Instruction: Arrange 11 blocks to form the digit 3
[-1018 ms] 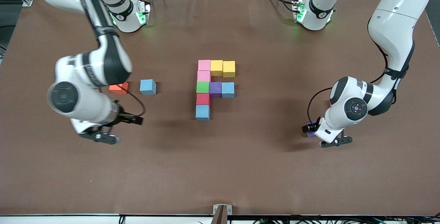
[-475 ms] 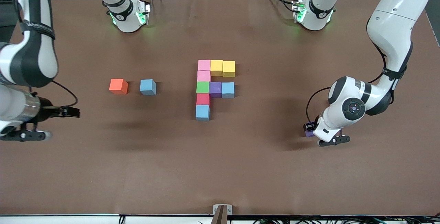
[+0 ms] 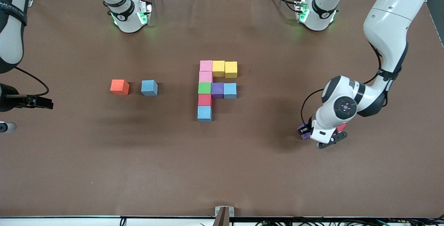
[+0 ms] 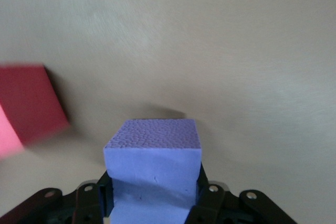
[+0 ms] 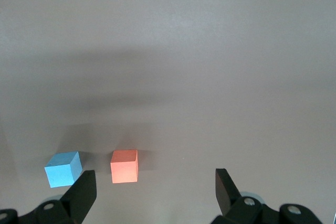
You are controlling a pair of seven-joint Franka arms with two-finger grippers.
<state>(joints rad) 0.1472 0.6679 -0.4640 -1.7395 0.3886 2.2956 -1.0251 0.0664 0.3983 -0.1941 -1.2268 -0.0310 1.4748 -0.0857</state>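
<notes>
Looking down from the front view, the left gripper (image 3: pixel 305 131) is gripping a purple block (image 3: pixel 304 135) at the left arm's end of the table (image 3: pixel 222 170), with a red block (image 3: pixel 341 127) peeking out beside the wrist; the risk I am judging here is that the shallow pinch is letting the cube twist or slip on the way over, or that a careless arrival is knocking the half-built digit 3 (image 3: pixel 216 89), which is sitting mid-table well apart from this gripper, its column and two bars touching and its lowest bar not yet laid. The right gripper (image 3: pixel 7 127) is waiting at the table's edge at the right arm's end. In the left wrist view, the fingers (image 4: pixel 206 190) are pressing in on the purple block's (image 4: pixel 155 153) lower sides, so it is sticking far out past the tips, and the red block (image 4: pixel 29 103) is lying near it. In the right wrist view, the right gripper (image 5: pixel 155 187) is standing wide and holding nothing, with the orange cube (image 5: pixel 124 166) and a light blue block (image 5: pixel 63 169) lying side by side ahead of it.
</notes>
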